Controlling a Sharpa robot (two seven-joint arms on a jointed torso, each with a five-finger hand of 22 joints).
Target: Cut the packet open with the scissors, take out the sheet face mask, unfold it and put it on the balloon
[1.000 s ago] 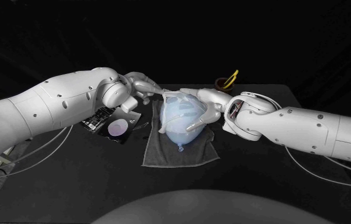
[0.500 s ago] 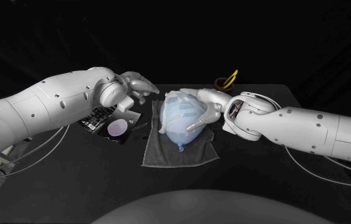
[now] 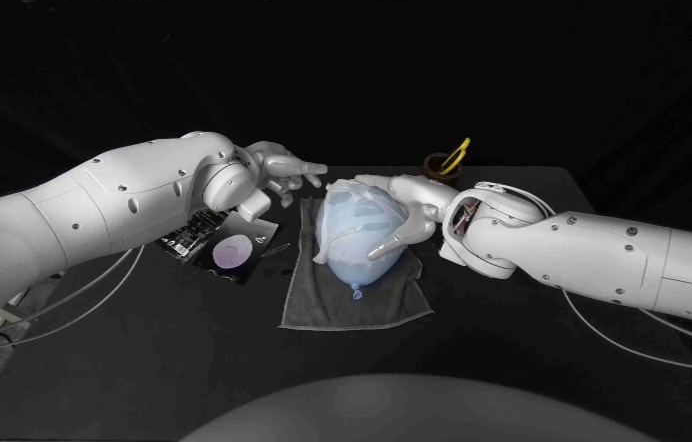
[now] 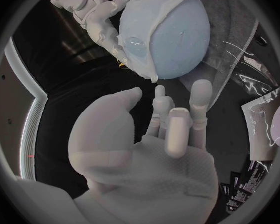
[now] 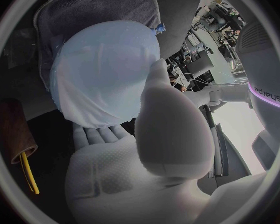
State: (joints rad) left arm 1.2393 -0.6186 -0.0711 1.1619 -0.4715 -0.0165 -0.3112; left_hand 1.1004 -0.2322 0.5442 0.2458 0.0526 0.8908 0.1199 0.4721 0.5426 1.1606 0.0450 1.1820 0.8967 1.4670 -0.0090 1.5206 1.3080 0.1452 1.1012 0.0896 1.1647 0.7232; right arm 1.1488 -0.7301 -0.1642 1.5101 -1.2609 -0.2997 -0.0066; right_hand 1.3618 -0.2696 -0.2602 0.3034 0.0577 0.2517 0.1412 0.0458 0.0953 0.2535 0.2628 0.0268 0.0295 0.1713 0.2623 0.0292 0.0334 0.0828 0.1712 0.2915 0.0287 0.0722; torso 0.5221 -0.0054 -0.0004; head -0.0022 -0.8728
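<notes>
Lifted off the balloon (image 3: 355, 260), the left hand (image 3: 283, 170) hovers beside it, spread and empty, while the right hand (image 3: 410, 200) cups it, likely steadying the draped sheet face mask (image 3: 349, 207).

Your counter (image 3: 202, 352) is black and runs back to a straight far edge. A grey towel (image 3: 325, 307) lies flat in the middle of it, long side running away from you, its near end a little rumpled. Just beside the towel, on your left, the dark packet (image 3: 224, 247) lies flat, a pale round patch on its face. Between the two lies a scrap of clear film (image 4: 247, 79). Near the far edge, right of the towel and apart from it, a brown cup (image 3: 437, 169) stands upright, with the yellow handle of the scissors (image 3: 459, 151) rising from it.
</notes>
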